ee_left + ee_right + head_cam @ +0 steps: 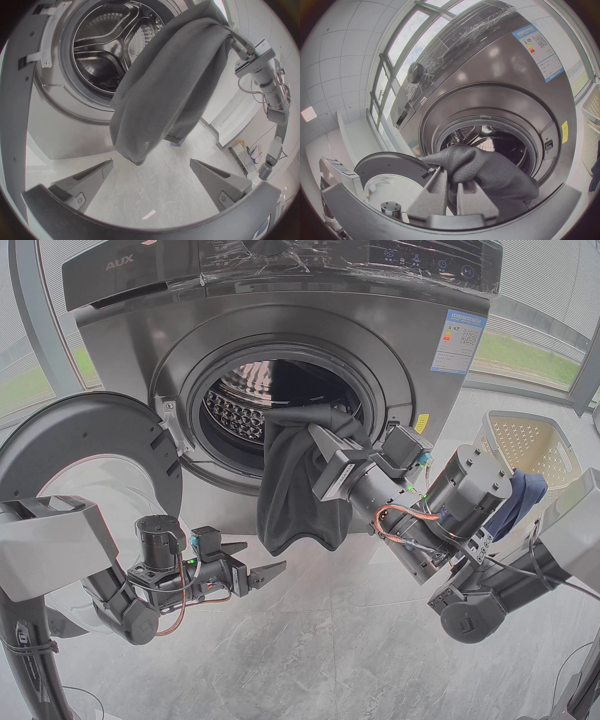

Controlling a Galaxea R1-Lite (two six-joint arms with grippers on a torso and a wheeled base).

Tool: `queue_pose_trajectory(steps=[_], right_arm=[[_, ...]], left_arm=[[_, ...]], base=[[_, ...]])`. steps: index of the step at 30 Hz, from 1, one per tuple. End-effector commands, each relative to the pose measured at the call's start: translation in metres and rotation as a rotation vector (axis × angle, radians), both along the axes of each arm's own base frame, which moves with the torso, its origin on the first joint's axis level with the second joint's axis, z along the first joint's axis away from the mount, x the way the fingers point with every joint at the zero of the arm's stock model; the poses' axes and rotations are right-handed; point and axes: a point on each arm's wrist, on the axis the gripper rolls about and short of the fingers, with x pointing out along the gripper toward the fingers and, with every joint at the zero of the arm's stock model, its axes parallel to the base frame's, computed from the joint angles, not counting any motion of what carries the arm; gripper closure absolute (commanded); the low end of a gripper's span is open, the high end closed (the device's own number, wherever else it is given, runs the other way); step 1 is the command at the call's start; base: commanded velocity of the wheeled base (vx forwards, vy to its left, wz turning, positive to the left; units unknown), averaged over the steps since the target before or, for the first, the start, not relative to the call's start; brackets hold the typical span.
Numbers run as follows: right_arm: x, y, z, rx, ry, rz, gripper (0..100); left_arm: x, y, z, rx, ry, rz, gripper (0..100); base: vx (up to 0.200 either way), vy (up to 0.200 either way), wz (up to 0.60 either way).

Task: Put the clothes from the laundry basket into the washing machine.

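**Tiled floor point(350, 640) before the open washing machine point(400, 365)**

Right gripper point(453, 187) pinches a dark grey garment point(294, 496) hanging before the drum mouth's lower rim. Left gripper point(265, 574) sits by the door point(81, 434), fingers spread wide, empty. Blue cloth point(519, 499) drapes the laundry basket point(531, 440) rim.

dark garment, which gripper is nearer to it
Right. The right gripper is shut on the dark garment at the mouth of the washing machine; the left gripper sits open, lower down near the cloth's hanging end, not touching it.
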Motion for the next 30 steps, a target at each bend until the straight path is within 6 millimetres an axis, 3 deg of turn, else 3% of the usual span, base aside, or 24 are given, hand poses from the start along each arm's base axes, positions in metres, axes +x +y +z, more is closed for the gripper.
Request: queue_pose_trajectory(steps=[1,18,26,27,30], right_arm=[[-0.007,-0.002,0.003,0.006,-0.007,0.008,100],[-0.019,0.003,0.003,0.0,-0.004,0.038,100],[-0.018,0.003,0.001,-0.003,0.001,0.037,100],[-0.018,0.002,0.0,-0.008,0.004,0.036,100],[-0.016,0.0,-0.002,-0.013,0.009,0.029,100]], left_arm=[[0.016,-0.007,-0.011,0.002,-0.007,0.019,0],[0.046,-0.019,-0.014,-0.026,-0.068,0.038,0],[0.045,-0.027,-0.007,-0.053,-0.131,0.034,0],[0.043,-0.03,-0.006,-0.055,-0.139,0.029,100],[0.036,-0.034,-0.008,-0.054,-0.134,0.014,100]], base=[[0.0,0.0,0.0],[0.0,0.0,0.0],[0.0,0.0,0.0],[0.0,0.0,0.0],[0.0,0.0,0.0]])
